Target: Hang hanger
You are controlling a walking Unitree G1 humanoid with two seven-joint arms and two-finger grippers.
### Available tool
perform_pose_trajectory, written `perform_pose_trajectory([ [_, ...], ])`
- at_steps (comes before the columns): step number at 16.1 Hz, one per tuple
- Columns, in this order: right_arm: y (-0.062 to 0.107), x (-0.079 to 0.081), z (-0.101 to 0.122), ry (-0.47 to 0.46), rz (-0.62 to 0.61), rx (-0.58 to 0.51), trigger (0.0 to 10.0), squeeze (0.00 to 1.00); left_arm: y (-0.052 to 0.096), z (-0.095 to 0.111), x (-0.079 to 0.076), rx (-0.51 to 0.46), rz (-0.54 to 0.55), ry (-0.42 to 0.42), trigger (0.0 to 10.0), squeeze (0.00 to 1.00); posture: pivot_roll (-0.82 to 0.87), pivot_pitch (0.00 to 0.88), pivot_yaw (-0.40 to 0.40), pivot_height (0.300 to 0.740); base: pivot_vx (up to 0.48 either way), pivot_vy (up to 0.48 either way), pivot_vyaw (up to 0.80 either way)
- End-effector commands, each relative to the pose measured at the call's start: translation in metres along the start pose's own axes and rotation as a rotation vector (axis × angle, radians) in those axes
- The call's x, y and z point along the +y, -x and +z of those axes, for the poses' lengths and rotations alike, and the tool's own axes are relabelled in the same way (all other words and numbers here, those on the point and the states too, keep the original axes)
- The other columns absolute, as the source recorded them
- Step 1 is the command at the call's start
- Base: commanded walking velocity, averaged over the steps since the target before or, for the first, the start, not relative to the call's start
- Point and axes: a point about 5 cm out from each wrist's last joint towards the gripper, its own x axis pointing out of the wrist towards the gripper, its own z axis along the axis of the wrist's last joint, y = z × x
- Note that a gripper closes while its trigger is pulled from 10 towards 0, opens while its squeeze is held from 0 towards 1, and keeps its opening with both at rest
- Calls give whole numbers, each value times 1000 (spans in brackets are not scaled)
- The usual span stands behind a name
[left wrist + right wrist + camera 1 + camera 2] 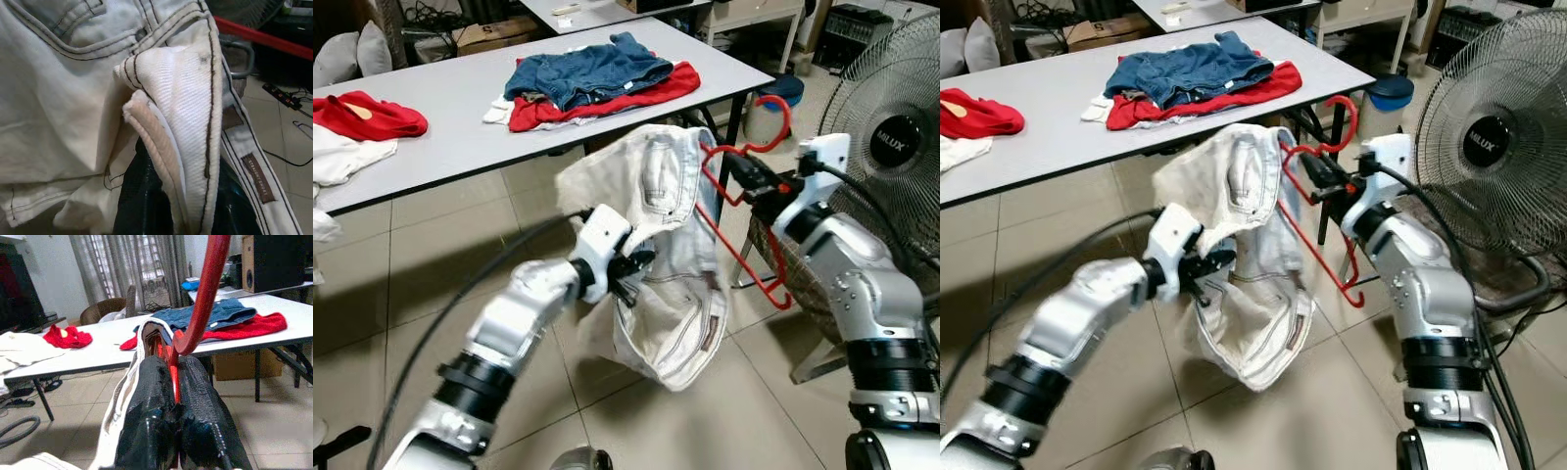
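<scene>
Nearest, the left end effector (628,271) is open around a fold of the off-white denim trousers (671,264), its black fingers (146,196) apart on either side of the thick ribbed waistband edge with dark contrast stitching. The trousers hang in the air between the two arms, bunched and sagging toward the tiled floor (460,245), a small brown label sewn near the waistband.

To the right and slightly farther, the right end effector (732,164) is clamped shut on the red plastic-coated wire hanger (744,245), its two textured black fingers (200,401) squeezing the neck just below the hook. The hanger is held above the floor, tilted: its curved hook points up and to the right, toward the fan, while its long axis runs down and to the right, ending near the right forearm. Its upper part is tucked against the trousers.

On the right stands a round black wire-cage fan (891,137).

Farther off, the long grey surface (450,98) carries a heap of blue denim on red cloth (592,78) toward its right end, and a crumpled red garment (367,116) beside white fabric at the left.
</scene>
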Motion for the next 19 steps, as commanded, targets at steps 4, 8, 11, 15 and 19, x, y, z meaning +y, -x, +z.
perform_pose_trajectory([
  [4, -4, 5, 23, 30, 16, -124, 0, 0, 5, -12, 11, 4, 47, -52, 10000, 698, -128, 0, 62, 740, 0, 0, 0],
  [8, -3, 6, 26, 12, 42, -157, 0, 0, 11, -6, 9, -61, -34, -7, 10000, 1000, -127, 0, 61, 740, 0, 0, 0],
  [11, 0, 3, 25, 4, 35, -166, 0, 0, 22, -8, 7, -35, -167, -21, 10000, 1000, -124, 0, 65, 740, 0, 0, 0],
  [15, -1, -1, 26, 11, 17, -166, 0, 0, 31, -14, 4, 25, -292, -76, 10000, 1000, -125, 0, 69, 740, 0, 0, 0],
  [19, -1, -4, 28, 10, 22, -173, 0, 0, 35, -7, 13, -4, -288, -116, 10000, 1000, -114, 0, 63, 740, 0, 0, 0],
])
